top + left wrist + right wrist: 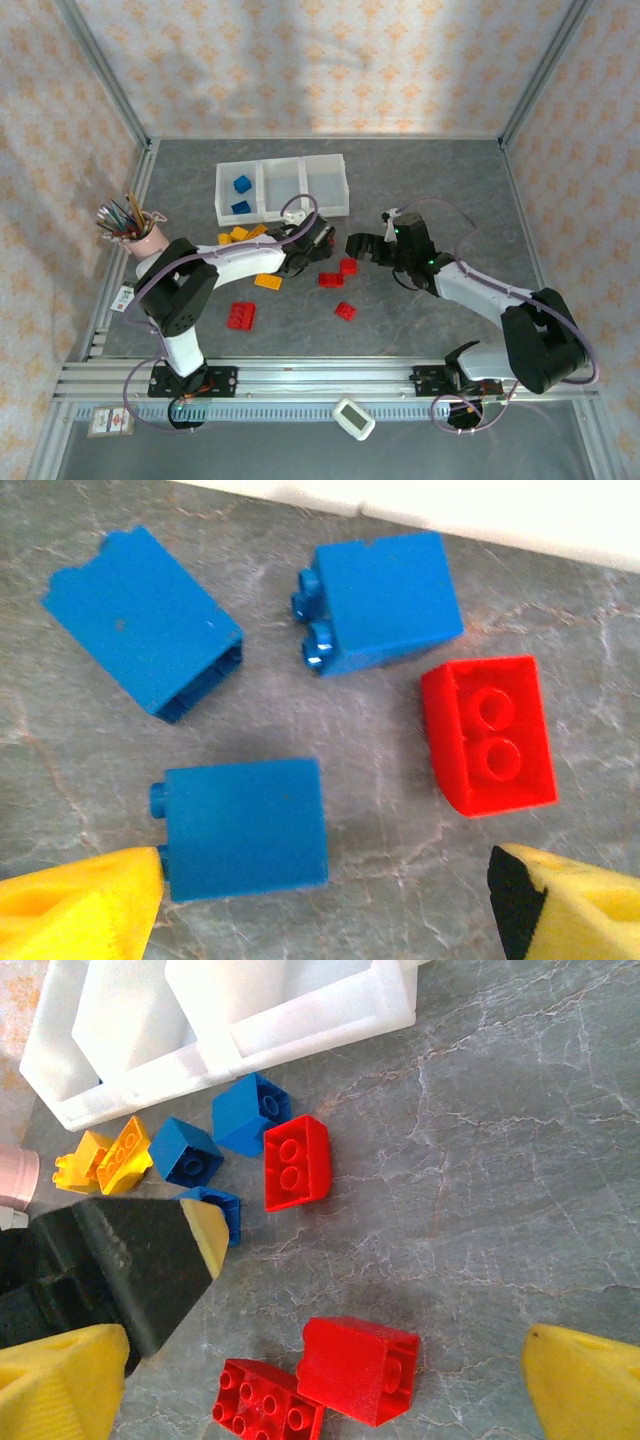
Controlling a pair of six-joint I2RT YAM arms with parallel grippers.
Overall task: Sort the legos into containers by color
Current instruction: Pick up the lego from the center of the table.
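The left gripper [325, 900] stands wide open with a blue brick [245, 825] just at its eleven o'clock and the bins [450, 505] at twelve, while the right gripper [322, 1385] hangs open above red bricks [360, 1365].

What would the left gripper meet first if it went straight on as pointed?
Likely the nearest blue lego, on its side just ahead of the left gripper's open fingers, then the table; depth unclear.

The counter [440, 180] is grey with pale marble veining, and the walls [320, 60] are cream with a repeating orange floral motif. The bricks are blue legos [245, 825], red legos [490, 735] and yellow-orange legos [110, 1157]. The containers [325, 185] are translucent white, and the cup [150, 238] is pink.
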